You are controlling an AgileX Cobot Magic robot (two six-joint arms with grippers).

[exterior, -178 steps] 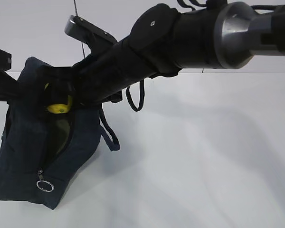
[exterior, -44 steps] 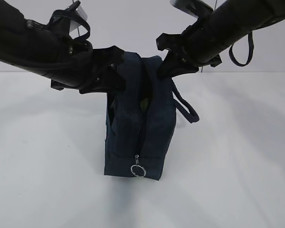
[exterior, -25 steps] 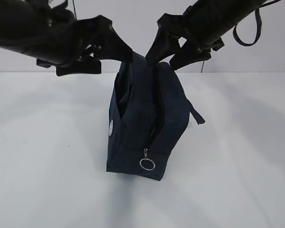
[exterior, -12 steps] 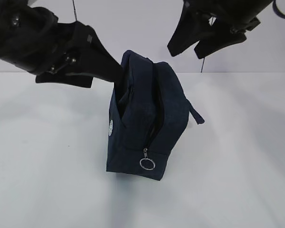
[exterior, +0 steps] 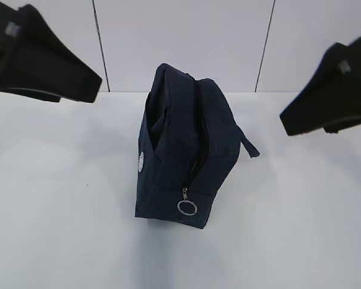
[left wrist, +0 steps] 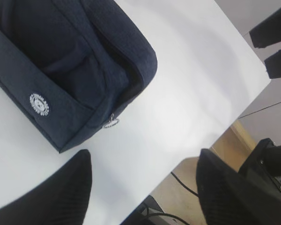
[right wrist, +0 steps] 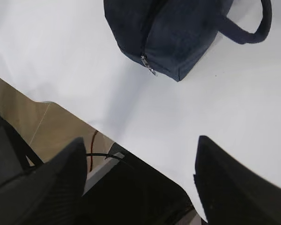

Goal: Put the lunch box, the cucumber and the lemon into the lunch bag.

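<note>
The dark navy lunch bag (exterior: 186, 150) stands upright on the white table, with its white logo (exterior: 141, 162) on the left face and its silver ring pull (exterior: 186, 207) low at the front. It also shows in the left wrist view (left wrist: 79, 56) and the right wrist view (right wrist: 178, 33). My left gripper (exterior: 60, 72) hangs open and empty up left of the bag, and in its own view (left wrist: 143, 187) the jaws stand wide apart. My right gripper (exterior: 331, 105) is open and empty to the right, also seen in its own view (right wrist: 138, 183). The lunch box, cucumber and lemon are hidden.
One bag handle (right wrist: 253, 28) sticks out at the bag's right side. The table's front edge (left wrist: 196, 150) runs close below both grippers, with floor and cables beyond it. A tiled wall (exterior: 186, 36) backs the table.
Both grippers were at the bag's top a second ago. They have let go and drawn up and outwards, left to the left, right to the right. The bag stays standing.
</note>
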